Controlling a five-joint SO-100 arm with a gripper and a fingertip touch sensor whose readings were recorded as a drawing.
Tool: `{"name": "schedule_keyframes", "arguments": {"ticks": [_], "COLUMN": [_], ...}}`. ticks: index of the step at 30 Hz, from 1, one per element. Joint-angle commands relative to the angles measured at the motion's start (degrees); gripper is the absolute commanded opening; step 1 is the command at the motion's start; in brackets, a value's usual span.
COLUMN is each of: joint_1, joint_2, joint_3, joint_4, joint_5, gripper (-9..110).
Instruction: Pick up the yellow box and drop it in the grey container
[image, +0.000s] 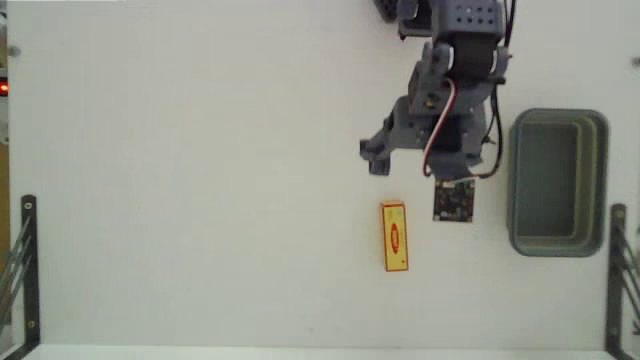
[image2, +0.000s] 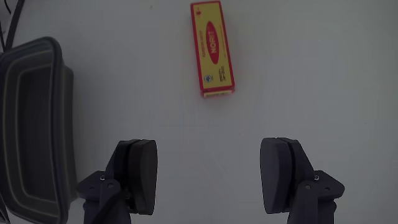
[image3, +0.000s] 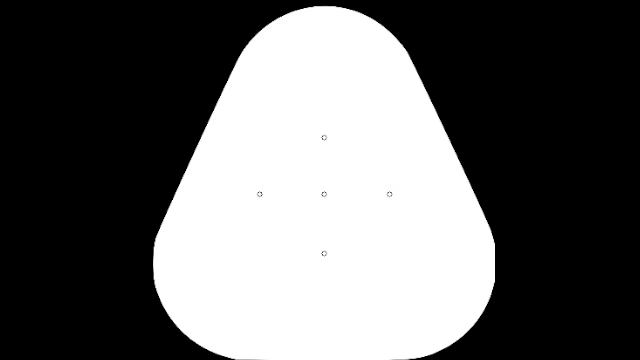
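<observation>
The white table (image: 200, 180) fills nearly the whole fixed view and forms the plain pale background of the wrist view. In the fixed view, a black metal bracket (image: 24, 262) stands at the table's edge at about 8 o'clock, and a second black bracket (image: 620, 265) stands at the opposite edge at about 4 o'clock. A small red light (image: 3, 88) glows just off the table's edge at about 10 o'clock.

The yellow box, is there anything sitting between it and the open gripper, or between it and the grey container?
Nothing visible. In the wrist view, bare table separates the gripper from the yellow box; in the same view, only table lies between box and grey container.
</observation>
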Motion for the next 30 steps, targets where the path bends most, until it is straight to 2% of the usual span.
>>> {"name": "schedule_keyframes", "arguments": {"ticks": [1,30], "joint_1": [0.7,0.7], "joint_2": [-0.6,-24.2], "joint_3": [-1.4,-12.4], "joint_4": [-1.7,-14.4], "joint_5": [0.2,0.2], "gripper": [110,110]}}
